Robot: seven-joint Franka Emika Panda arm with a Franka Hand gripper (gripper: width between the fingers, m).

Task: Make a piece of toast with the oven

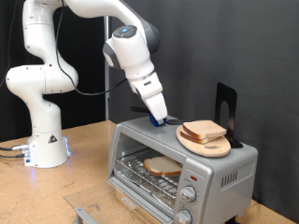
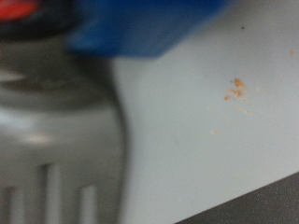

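The silver toaster oven point(image 1: 213, 170) stands on the wooden table at the exterior view's lower right. One slice of bread point(image 1: 163, 167) lies on the wire rack inside it. More slices point(image 1: 205, 130) are stacked on a round wooden board point(image 1: 207, 146) on the oven's roof. My gripper point(image 1: 161, 119) points down at the roof beside the board, its blue fingertips apart with nothing between them. The wrist view is blurred: blue fingertips point(image 2: 140, 23) sit close above the oven's silver top point(image 2: 215, 131), which carries some crumbs point(image 2: 235, 89).
A black stand point(image 1: 225, 105) rises behind the board on the oven. The oven's two round knobs point(image 1: 188, 195) and red light point(image 1: 192, 176) face front. The arm's white base point(image 1: 45, 140) stands at the exterior view's left. A grey object point(image 1: 82, 215) lies at the bottom edge.
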